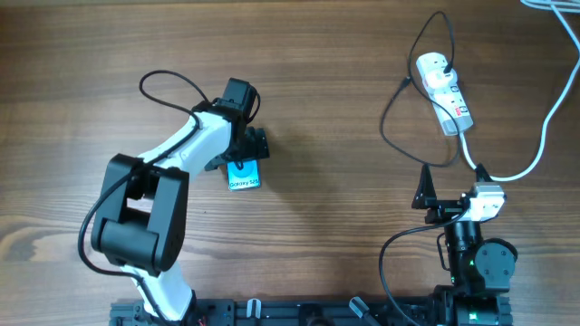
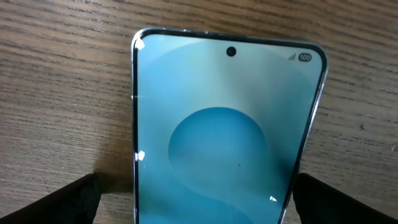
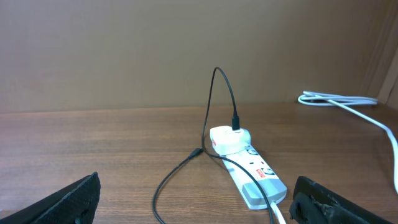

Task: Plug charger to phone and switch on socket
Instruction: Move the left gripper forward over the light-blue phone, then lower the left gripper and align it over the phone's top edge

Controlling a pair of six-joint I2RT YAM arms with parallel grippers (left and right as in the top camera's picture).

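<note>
The phone (image 1: pixel 243 174) lies flat on the wooden table, turquoise screen up, and fills the left wrist view (image 2: pixel 224 124). My left gripper (image 1: pixel 245 149) is open and straddles the phone (image 2: pixel 208 208), one finger on each side, with a gap on the left side only. The socket (image 1: pixel 446 98) lies at the far right and also shows in the right wrist view (image 3: pixel 252 177). The charger's white adapter (image 1: pixel 430 65) is plugged into it. The black cable (image 1: pixel 388 127) loops on the table, its plug tip (image 3: pixel 196 152) lying loose. My right gripper (image 1: pixel 451 184) is open and empty (image 3: pixel 199 208), short of the socket.
The socket's thick white cord (image 1: pixel 544 136) curves off to the far right edge and shows in the right wrist view (image 3: pixel 348 102). The charger cable passes under my right gripper. Both arm bases stand at the table's front edge.
</note>
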